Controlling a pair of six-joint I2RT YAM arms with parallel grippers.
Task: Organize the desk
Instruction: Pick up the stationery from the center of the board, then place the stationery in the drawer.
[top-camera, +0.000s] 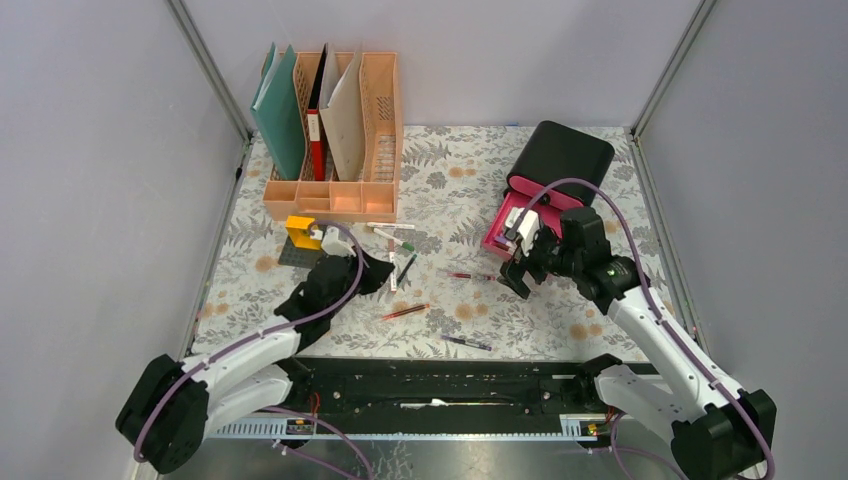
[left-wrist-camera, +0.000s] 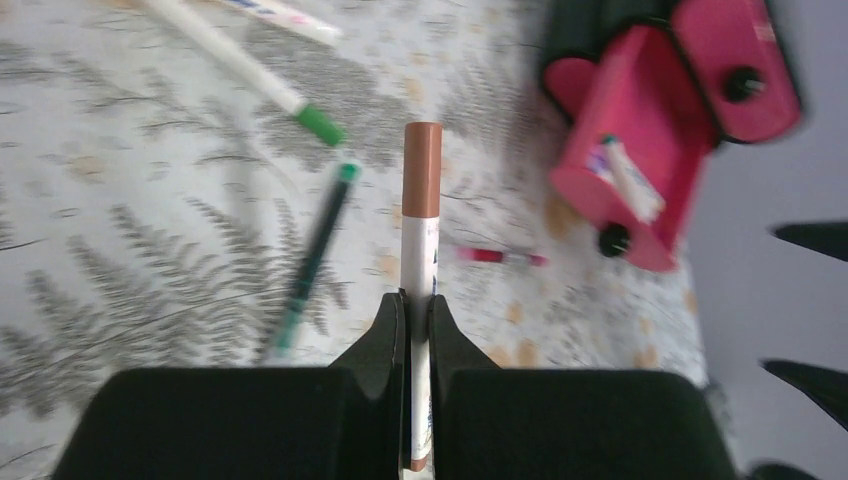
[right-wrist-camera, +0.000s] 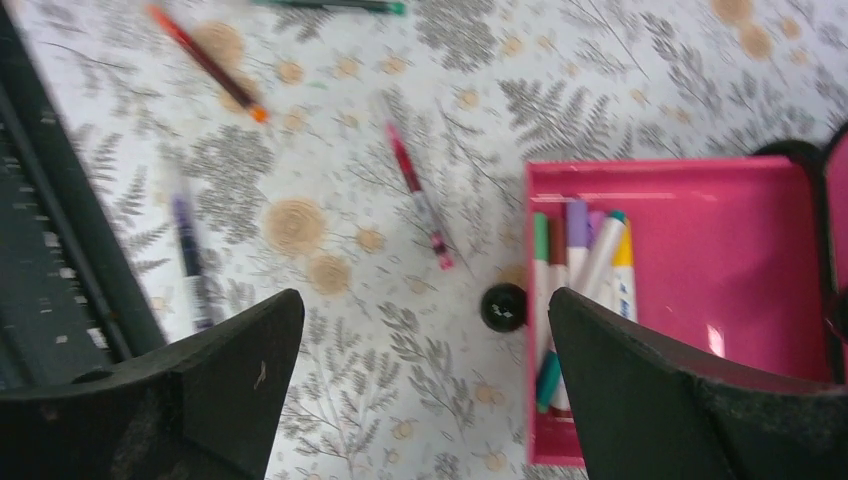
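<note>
Desk (top-camera: 560, 325) spans the cell floor; we judge it partly sorted. Nearest, a purple pen (top-camera: 467, 343) and a red pen (top-camera: 405, 311) lie loose. Left gripper (left-wrist-camera: 418, 300) is clamped on a brown-capped marker (left-wrist-camera: 421, 170). A green pen (left-wrist-camera: 312, 255) and a pink pen (top-camera: 470, 276) also await pickup. Right gripper (right-wrist-camera: 425, 300) hangs empty, jaws apart, above the drawer (right-wrist-camera: 700, 250), where we see several markers (right-wrist-camera: 575, 260) already stowed. Rack (top-camera: 335, 190) at the back holds folders.

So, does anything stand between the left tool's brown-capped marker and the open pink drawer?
The right tool hovers open at the pink drawer; a red pen lies flat on the desk between it and the brown-capped marker.
</note>
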